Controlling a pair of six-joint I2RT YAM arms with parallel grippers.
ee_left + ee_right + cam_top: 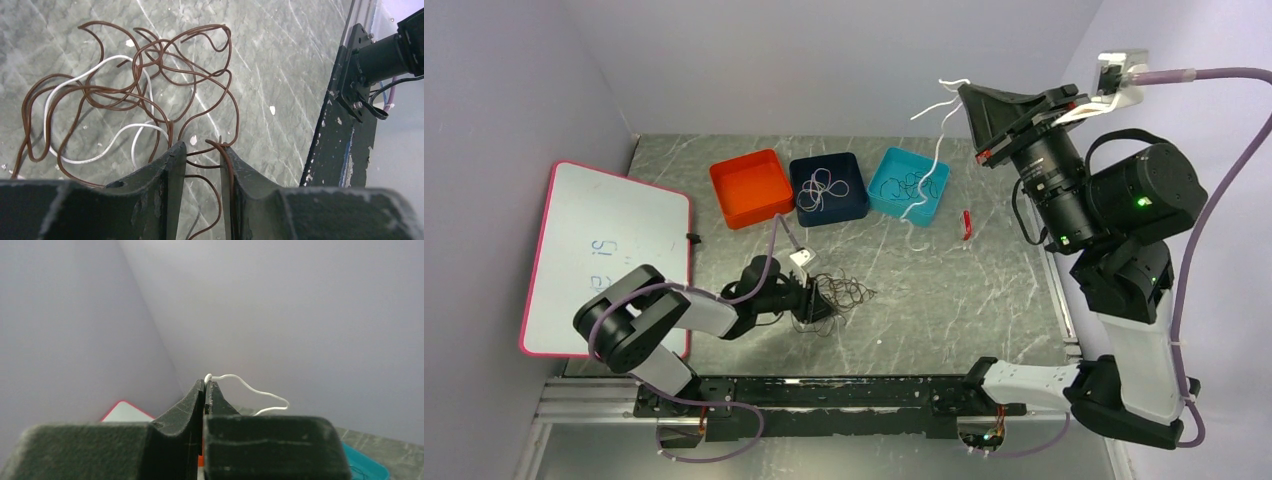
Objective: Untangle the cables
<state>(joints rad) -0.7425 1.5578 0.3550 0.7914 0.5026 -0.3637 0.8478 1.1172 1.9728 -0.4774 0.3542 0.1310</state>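
1. Closest to me, the left gripper (202, 150) lies low over the grey marble table (984, 300). Its two fingers are parted. One brown strand crosses the gap and another runs along one finger's inner face, but I see nothing pinched.
2. Just past its tips sprawls the brown tangle (150, 85), loose loops lying flat on the table, with a white strand (75, 82) threaded through them.
3. Over at the far right, the right gripper (205, 385) is held high in the air, clamped tight on the end of a white cable (250, 387).
4. From those tips the white cable hangs down across the teal tray (919, 156), and its lower end hangs past the tray's near rim.
5. Inside the teal tray lies a black cable (902, 185). The navy tray (822, 157) beside it holds white loops (819, 188), and an orange tray (742, 158) stands to its left.
6. A pink-edged whiteboard (604, 255) lies at the table's left side, and a small red object (967, 223) sits on the table right of the teal tray.
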